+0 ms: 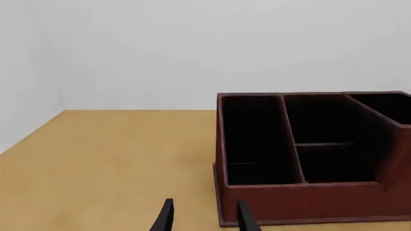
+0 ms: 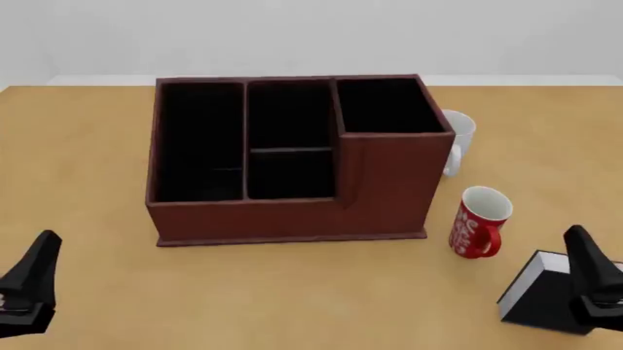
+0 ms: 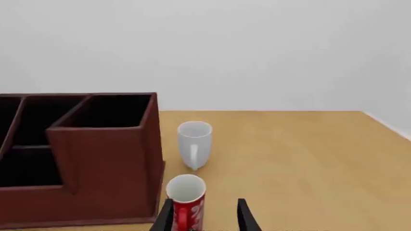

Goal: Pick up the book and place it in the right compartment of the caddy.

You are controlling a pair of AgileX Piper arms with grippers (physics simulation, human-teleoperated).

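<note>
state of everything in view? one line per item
book: on table, near right edge, not gripped
caddy: upright, all compartments empty
right compartment: empty
red mug: upright, right of caddy
white mug: upright, behind red mug, next to caddy
left gripper: open, holding nothing
right gripper: open, over the book, holding nothing

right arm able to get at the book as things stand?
Probably yes. In the front view the right gripper sits directly over the book, which stands on the table with nothing covering it. The red mug is close beside, so clearance there is tighter.
</note>
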